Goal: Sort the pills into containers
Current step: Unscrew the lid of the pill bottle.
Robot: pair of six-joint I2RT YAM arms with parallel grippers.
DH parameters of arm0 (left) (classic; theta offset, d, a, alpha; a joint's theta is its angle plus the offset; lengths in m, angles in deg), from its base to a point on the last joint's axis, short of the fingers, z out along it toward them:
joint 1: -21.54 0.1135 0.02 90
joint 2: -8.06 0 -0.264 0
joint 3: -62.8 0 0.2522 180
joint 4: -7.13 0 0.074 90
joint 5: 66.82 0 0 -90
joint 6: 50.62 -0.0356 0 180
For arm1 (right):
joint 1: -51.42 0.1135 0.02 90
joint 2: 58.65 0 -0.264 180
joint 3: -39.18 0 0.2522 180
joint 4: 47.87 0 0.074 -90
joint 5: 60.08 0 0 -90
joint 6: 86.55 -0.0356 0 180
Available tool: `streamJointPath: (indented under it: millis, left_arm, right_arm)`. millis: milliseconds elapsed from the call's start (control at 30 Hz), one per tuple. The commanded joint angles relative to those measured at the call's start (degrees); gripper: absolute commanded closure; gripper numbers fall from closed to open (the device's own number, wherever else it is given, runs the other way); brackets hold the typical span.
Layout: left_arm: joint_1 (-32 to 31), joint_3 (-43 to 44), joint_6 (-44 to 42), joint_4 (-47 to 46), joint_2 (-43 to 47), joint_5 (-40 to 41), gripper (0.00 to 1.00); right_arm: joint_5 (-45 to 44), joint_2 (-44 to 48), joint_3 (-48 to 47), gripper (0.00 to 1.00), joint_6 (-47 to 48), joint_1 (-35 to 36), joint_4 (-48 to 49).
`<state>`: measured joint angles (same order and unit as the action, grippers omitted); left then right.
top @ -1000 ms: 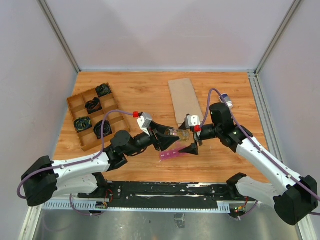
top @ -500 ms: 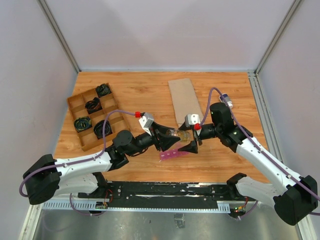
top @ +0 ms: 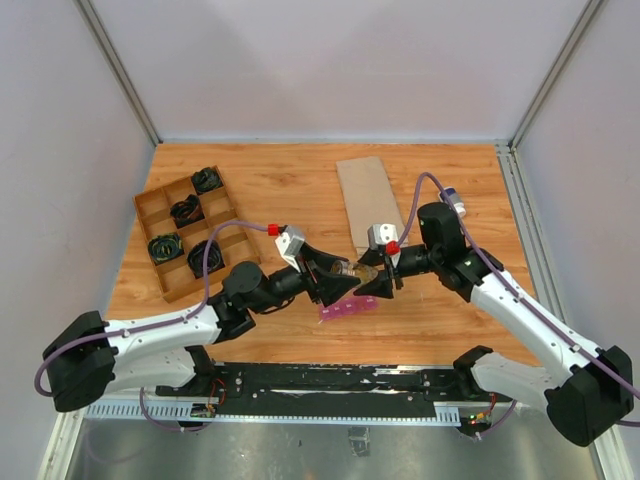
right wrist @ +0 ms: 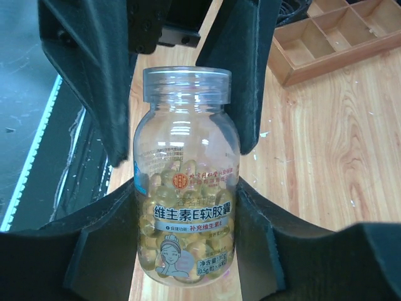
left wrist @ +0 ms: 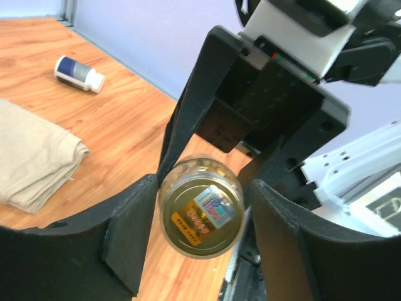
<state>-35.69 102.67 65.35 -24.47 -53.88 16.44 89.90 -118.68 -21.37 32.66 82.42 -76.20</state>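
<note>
A clear pill bottle [top: 362,270] full of yellow softgels hangs in the air between my two grippers. My right gripper [top: 374,281] is shut on its lower body; in the right wrist view [right wrist: 186,207] both pads press the bottle [right wrist: 186,188]. My left gripper [top: 344,278] is open, its fingers [right wrist: 94,75] straddling the bottle's clear cap with small gaps. The left wrist view shows the bottle's end face [left wrist: 200,216] with a sticker, between my left gripper's jaws [left wrist: 202,213]. The magenta-pink strip of containers [top: 343,308] lies on the table just below the grippers; it is hidden in both wrist views.
A brown wooden divided tray [top: 137,200] with black items stands at the left, also in the right wrist view [right wrist: 332,37]. A beige folded cloth [top: 365,195] lies at the back centre. A small bottle with a white cap [top: 453,200] lies near the right edge.
My right gripper has closed on the pill bottle; its top still sits between the left gripper's fingers. The left arm has barely moved.
</note>
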Motion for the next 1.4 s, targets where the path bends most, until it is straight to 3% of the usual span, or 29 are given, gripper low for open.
streamJointPath:
  millis: [0, 167, 467, 633, 867, 1100, 1367]
  left_arm:
    - [-0.34, -1.07, 0.3, -4.25, 5.56, -1.43, 0.28]
    - [-0.41, -5.03, -5.11, -3.8, 12.76, -1.85, 0.15]
    - [-0.36, -7.01, -23.86, -1.23, 16.26, -13.33, 0.15]
    - [-0.38, -4.83, -29.53, 0.63, 14.77, -13.4, 0.16]
    - [-0.36, 1.69, -32.3, 9.57, 10.98, -14.2, 0.29]
    - [-0.31, 3.81, -32.1, 12.4, 8.06, -16.04, 0.45]
    - [-0.25, 3.49, -31.08, 14.16, 10.1, -16.91, 0.44]
  right_arm:
    - [4.19, -0.8, -2.07, 0.79, -2.87, -0.12, -1.15]
    - [9.35, -0.76, -2.6, 0.8, -4.01, -1.78, -1.86]
    - [13.1, -0.47, -2.87, 0.8, 0.39, -2.64, -5.04]
    - [13.35, -0.47, -2.97, 0.8, 2.0, -2.62, -6.31]
    - [13.84, -0.56, -3.27, 0.8, 3.55, -2.66, -7.66]
    - [13.58, -0.52, -3.33, 0.8, 5.12, -2.62, -8.71]
    - [13.59, -0.55, -3.4, 0.8, 5.79, -2.62, -9.31]
